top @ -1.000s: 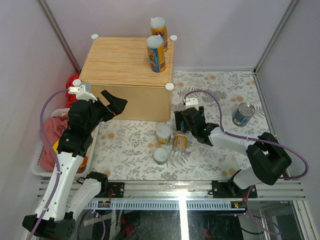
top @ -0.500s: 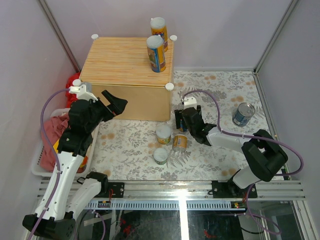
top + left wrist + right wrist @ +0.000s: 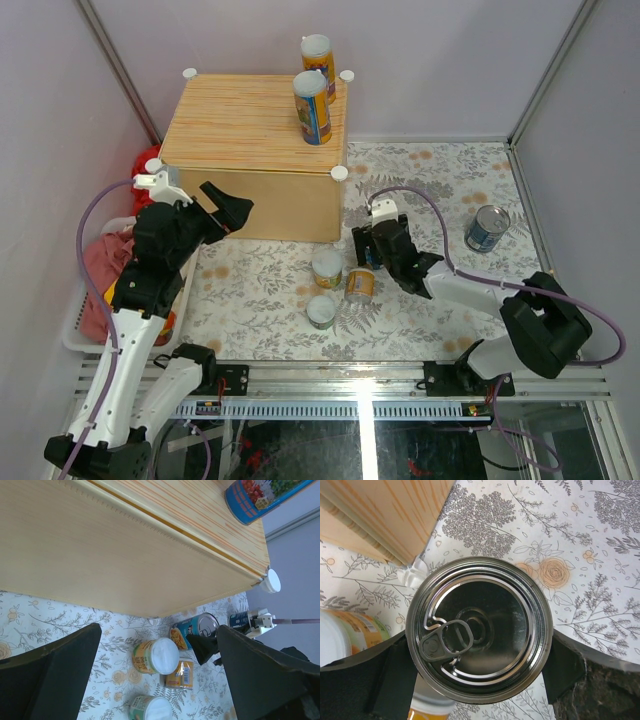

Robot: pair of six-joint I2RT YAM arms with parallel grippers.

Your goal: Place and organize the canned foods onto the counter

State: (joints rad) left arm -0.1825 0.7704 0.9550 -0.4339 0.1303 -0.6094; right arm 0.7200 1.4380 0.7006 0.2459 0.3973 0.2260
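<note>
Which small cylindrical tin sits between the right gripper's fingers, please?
The blue tin with the silvery ring-pull lid, near the light-wood counter; the others stand elsewhere.

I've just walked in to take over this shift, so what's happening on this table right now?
The right gripper is closed on a blue can standing on the floral mat beside the counter. The left gripper hangs open before the counter, holding nothing. Already two tall cans stand on the counter; three short cans and another blue can sit on the mat.
</note>
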